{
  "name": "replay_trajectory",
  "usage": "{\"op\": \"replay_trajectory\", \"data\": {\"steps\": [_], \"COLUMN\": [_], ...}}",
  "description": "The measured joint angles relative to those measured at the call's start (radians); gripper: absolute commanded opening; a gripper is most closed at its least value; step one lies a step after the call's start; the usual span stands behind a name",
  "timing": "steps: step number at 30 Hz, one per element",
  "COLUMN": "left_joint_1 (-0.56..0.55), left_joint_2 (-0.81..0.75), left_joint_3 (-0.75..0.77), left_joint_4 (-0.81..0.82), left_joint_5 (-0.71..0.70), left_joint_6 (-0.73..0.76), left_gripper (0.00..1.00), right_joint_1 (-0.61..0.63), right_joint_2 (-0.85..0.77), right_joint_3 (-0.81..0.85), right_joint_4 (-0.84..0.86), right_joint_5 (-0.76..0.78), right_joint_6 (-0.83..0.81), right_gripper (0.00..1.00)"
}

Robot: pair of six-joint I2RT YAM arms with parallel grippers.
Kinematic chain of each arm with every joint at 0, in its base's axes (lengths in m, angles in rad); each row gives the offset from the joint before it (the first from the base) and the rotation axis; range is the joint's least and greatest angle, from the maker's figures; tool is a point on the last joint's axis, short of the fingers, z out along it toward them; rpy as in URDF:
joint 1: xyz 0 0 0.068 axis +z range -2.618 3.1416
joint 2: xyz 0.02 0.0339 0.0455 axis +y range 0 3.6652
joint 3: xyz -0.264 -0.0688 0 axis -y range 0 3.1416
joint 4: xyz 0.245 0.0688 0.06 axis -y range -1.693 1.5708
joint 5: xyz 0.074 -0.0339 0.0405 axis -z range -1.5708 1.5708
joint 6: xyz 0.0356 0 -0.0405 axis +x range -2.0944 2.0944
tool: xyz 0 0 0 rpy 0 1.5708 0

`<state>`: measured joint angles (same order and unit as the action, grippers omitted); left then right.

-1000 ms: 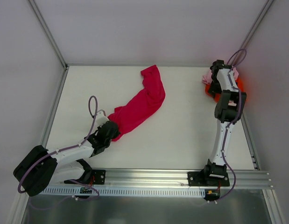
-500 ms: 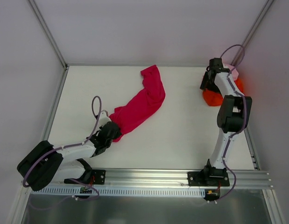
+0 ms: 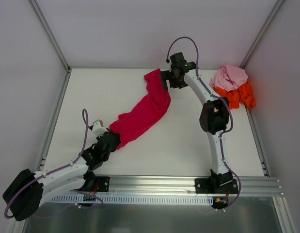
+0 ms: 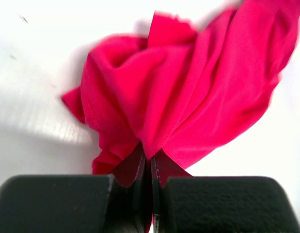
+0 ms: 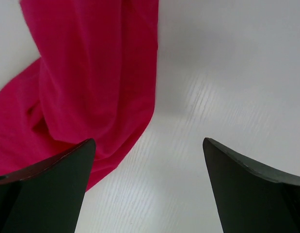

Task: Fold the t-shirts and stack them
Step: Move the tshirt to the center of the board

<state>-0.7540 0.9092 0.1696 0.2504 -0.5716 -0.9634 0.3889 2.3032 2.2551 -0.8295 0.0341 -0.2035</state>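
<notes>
The crimson-magenta t-shirt (image 3: 145, 109) lies stretched in a long band from the table's back middle down to the front left. My left gripper (image 3: 112, 140) is shut on its near end, the cloth (image 4: 188, 92) pinched between the pads. My right gripper (image 3: 165, 80) stands open at the shirt's far end, over its right edge (image 5: 91, 82), with bare table between the fingers (image 5: 53, 189). The pale pink t-shirt (image 3: 228, 76) lies crumpled on the bright orange t-shirt (image 3: 239, 96) at the back right corner.
The white table (image 3: 188, 136) is bounded by grey walls with metal posts at the back corners and a metal rail (image 3: 188, 184) along the near edge, where both arm bases are bolted.
My right arm has swung left from the pink and orange pile to the crimson shirt's far end, uncovering the pile. My left gripper has kept the shirt's near end about where it was.
</notes>
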Motion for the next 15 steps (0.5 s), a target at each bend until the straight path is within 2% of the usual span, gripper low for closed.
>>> {"op": "replay_trajectory", "data": {"steps": [5, 10, 15], "left_joint_1": [0.0, 0.0, 0.0], "left_joint_2": [-0.188, -0.23, -0.233], "left_joint_3": [0.023, 0.09, 0.107], "left_joint_4": [-0.182, -0.347, -0.402], "left_joint_5": [-0.113, -0.212, -0.242], "left_joint_6": [-0.047, -0.097, -0.106], "left_gripper": [0.0, 0.0, 0.0], "right_joint_1": [-0.003, -0.005, 0.002], "right_joint_2": [0.035, 0.039, 0.039], "right_joint_3": [-0.051, -0.079, -0.093], "right_joint_4": [-0.021, -0.016, -0.011], "right_joint_5": [-0.016, -0.016, -0.055], "right_joint_6": [-0.009, -0.019, -0.029], "right_gripper": [1.0, 1.0, 1.0]}}
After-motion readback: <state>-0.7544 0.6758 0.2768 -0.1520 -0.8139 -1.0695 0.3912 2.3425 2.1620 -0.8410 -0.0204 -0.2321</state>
